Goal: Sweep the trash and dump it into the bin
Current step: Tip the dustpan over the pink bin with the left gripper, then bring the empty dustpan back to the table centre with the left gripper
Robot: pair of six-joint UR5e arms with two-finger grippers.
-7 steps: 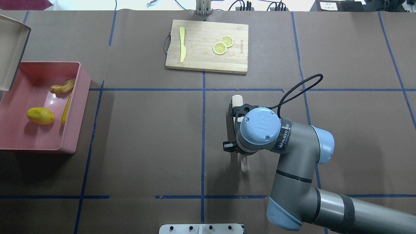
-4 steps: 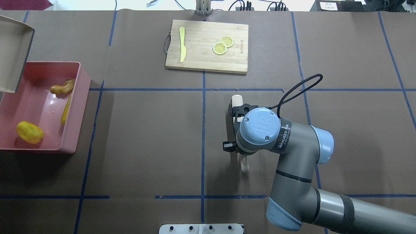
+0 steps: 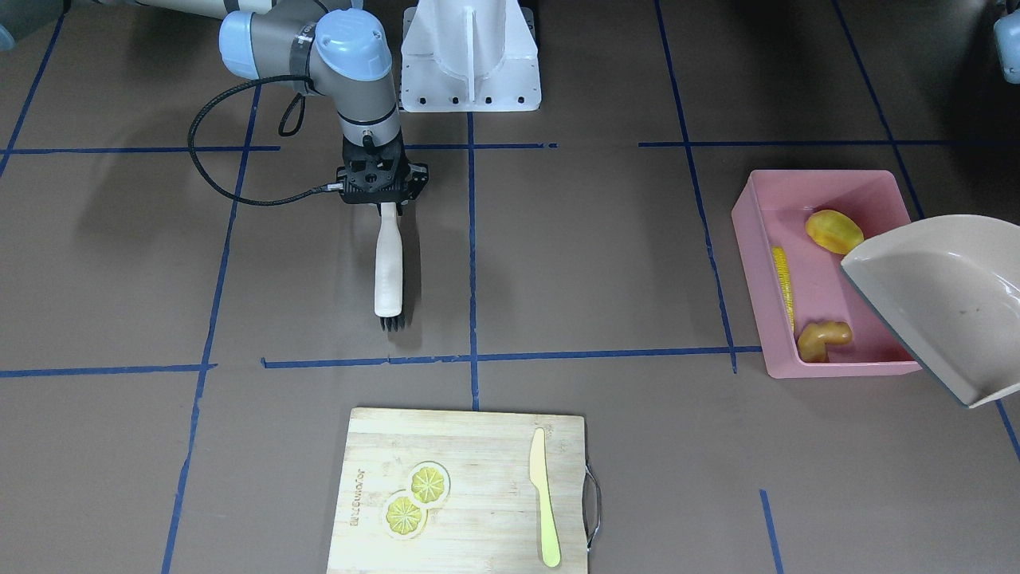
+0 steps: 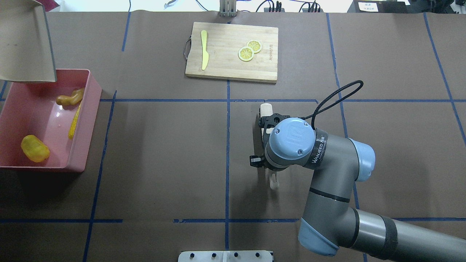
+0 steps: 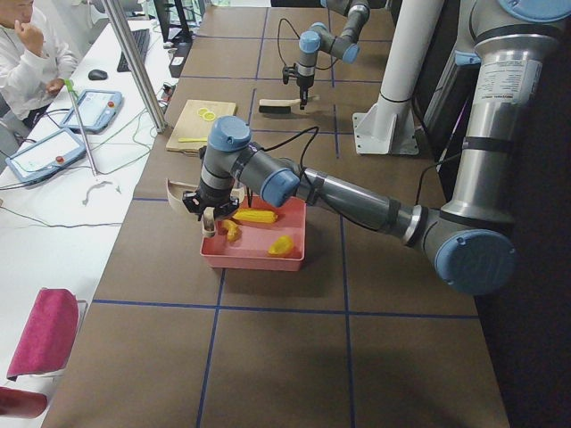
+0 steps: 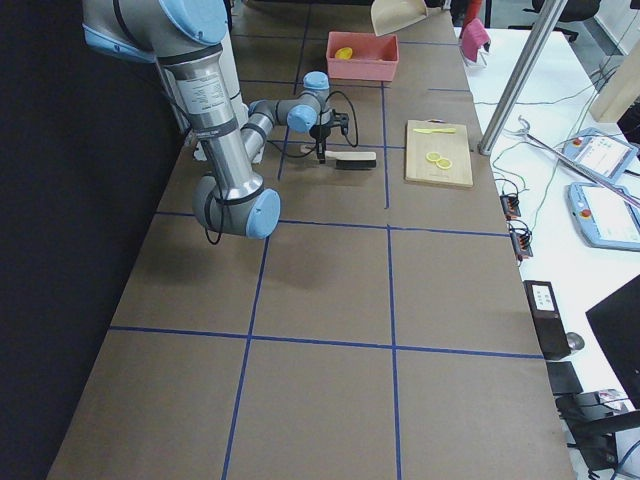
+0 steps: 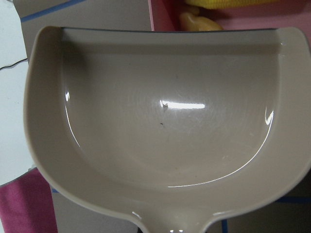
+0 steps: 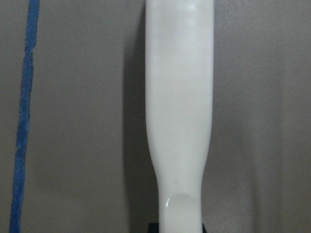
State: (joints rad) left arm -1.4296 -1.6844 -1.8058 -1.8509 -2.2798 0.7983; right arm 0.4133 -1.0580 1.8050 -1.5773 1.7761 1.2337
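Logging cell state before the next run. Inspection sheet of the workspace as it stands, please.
Surface: table covered in brown paper with a blue tape grid.
Job's things: corn cob, potato-like lump and ginger root all lie inside the pink bin. The beige dustpan is tilted over one end of the bin and is empty.
Clutter: cutting board with two lemon slices and a yellow-green knife.
Grippers: right pincer is shut on the brush by its handle. Left pincer is shut on the dustpan by its handle.
Cables: black cable loops beside the right wrist.
Surroundings: operator, tablets and a pink cloth at the side bench.
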